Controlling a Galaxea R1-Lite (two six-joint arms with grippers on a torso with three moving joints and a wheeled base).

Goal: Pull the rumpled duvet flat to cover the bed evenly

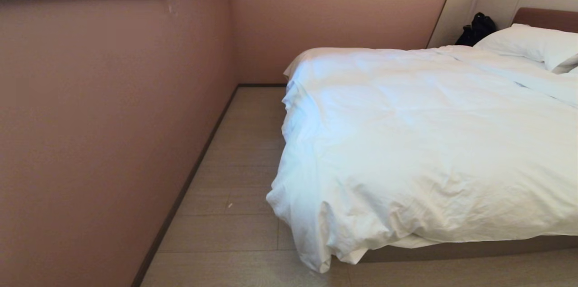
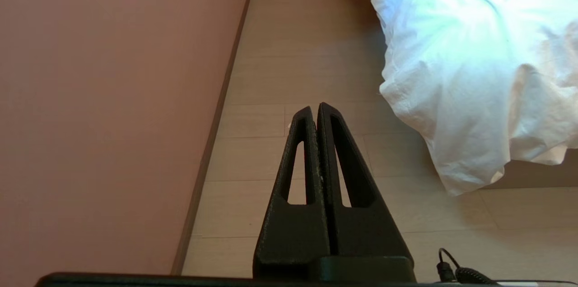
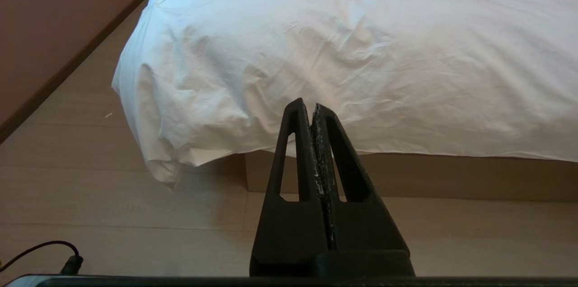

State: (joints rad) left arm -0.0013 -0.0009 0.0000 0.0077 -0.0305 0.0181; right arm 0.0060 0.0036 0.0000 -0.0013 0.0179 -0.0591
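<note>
Duvet [image 1: 429,142] sprawls over the bed [image 3: 406,176], soft, bulky and likely draggy, its drooping corner [image 3: 158,160] to the left of the right claw [image 3: 313,105] the obvious grab, both claws pinched together, left claw [image 2: 316,107] over bare floor.

The left gripper [image 2: 317,111] is hanging over the pale wood floor [image 2: 293,52] with its fingers pressed together, holding nothing. A duvet [image 2: 474,66] corner is drooping nearby, beside the pink wall [image 2: 104,97].
</note>
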